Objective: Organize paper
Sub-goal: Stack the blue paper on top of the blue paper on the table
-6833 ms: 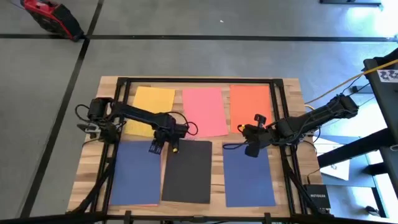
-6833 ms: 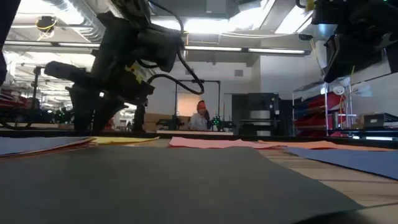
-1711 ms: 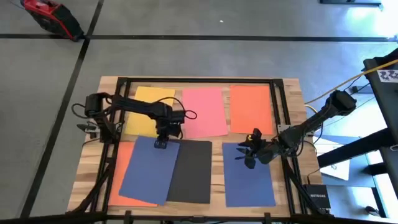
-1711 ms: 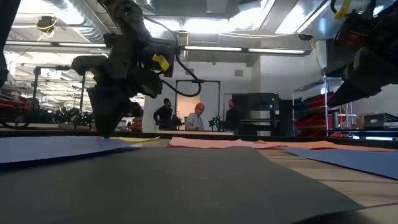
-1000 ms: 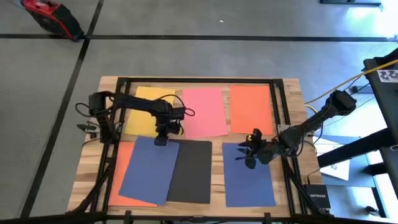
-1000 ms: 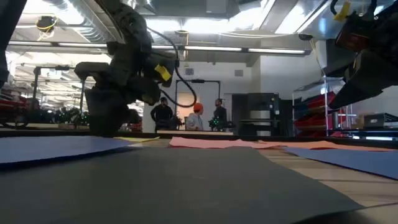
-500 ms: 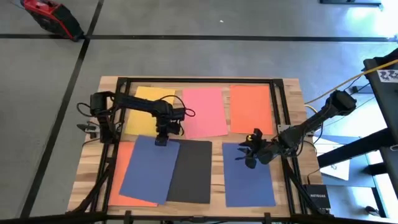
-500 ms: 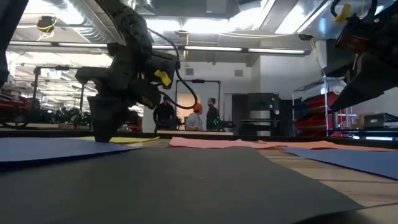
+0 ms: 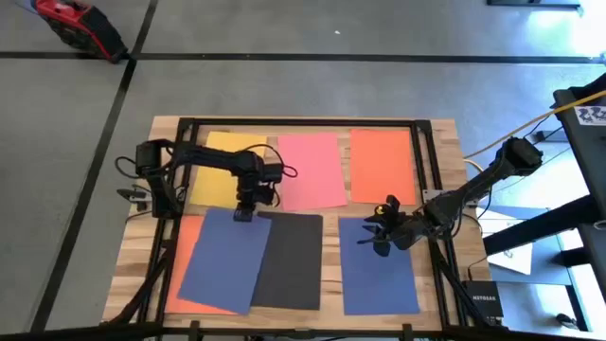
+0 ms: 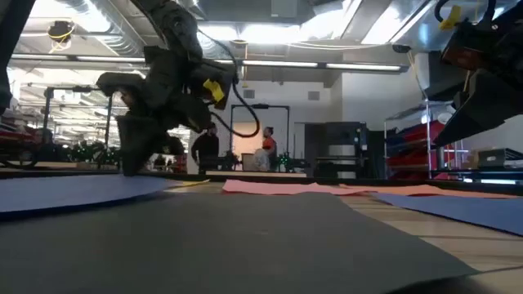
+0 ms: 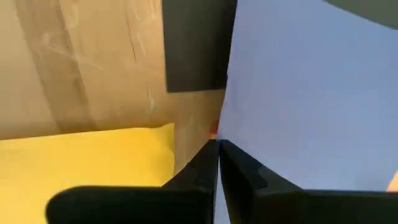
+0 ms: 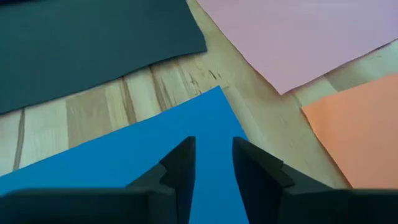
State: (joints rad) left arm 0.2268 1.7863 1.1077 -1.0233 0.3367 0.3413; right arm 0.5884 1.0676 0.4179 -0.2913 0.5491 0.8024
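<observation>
Handling of the paper is judged to be governed by its thinness: each sheet is light, limp and lies flat on the desk (image 9: 431, 142), so a top-down pinch finds nothing to bite on. Six sheets are spread over the desk: a yellow sheet (image 9: 220, 169), a pink sheet (image 9: 311, 169) and an orange sheet (image 9: 381, 163) in the far row; a skewed dark blue sheet (image 9: 225, 260), a black sheet (image 9: 289, 260) and a second blue sheet (image 9: 379, 267) in the near row. A further orange sheet (image 9: 187, 248) is exposed under the skewed one. The left tool (image 9: 243, 213) is set at the far corner of the skewed sheet, its fingers (image 11: 202, 171) brought together on that corner. The right tool (image 9: 379, 242) hangs over the far edge of the second blue sheet, fingers slightly apart, gripping nothing. A corner or free edge is judged the proper hold; dragging is preferred, since creasing is likely
</observation>
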